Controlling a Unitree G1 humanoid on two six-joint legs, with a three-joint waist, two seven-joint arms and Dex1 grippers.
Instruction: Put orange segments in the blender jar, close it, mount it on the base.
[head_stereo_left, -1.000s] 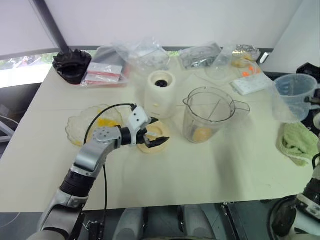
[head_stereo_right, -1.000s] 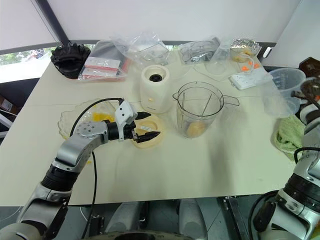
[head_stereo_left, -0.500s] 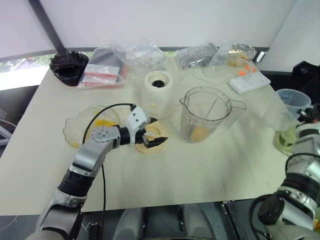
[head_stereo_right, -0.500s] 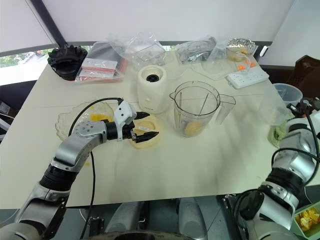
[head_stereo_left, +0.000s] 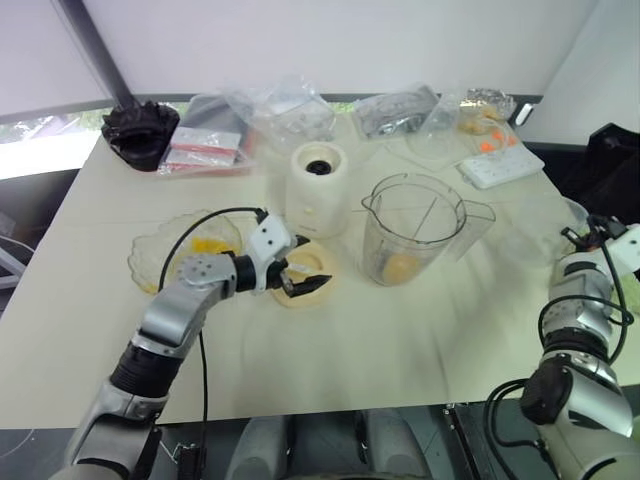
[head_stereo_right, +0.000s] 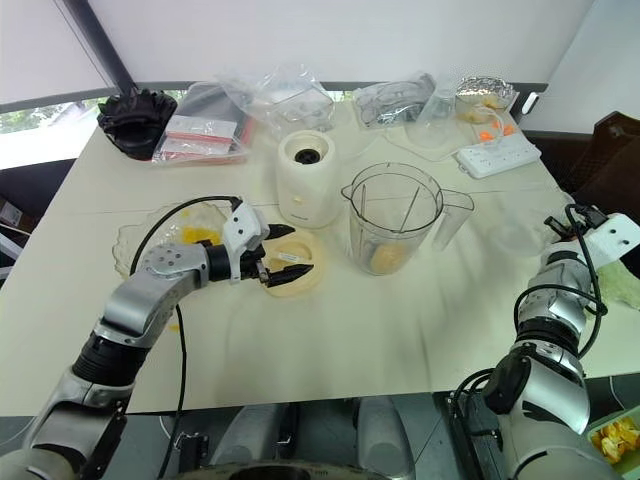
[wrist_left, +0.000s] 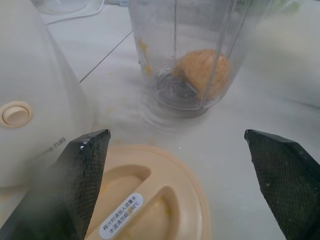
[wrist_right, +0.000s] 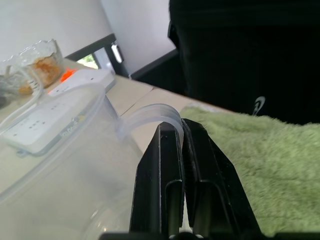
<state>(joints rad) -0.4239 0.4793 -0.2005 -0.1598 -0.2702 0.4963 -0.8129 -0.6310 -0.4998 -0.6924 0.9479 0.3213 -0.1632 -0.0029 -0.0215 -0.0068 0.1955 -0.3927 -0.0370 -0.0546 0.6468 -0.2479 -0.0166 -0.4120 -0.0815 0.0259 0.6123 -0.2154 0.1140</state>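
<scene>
My left gripper (head_stereo_right: 284, 249) stands wide open, its fingers (wrist_left: 82, 175) well above the flat cream lid (wrist_left: 150, 200) that lies on the table (head_stereo_left: 400, 330) just near of the base (head_stereo_left: 320, 190). The lid looks light, stiff and smooth; I judge the raised centre grip the safest hold. Right of it stands the blender jar (head_stereo_left: 415, 228), a single round orange lump (wrist_left: 202, 72) at the bottom, rigid but tippy. My right gripper (wrist_right: 182, 150) is closed on the handle of a clear measuring jug (wrist_right: 65, 165) at the far right edge.
</scene>
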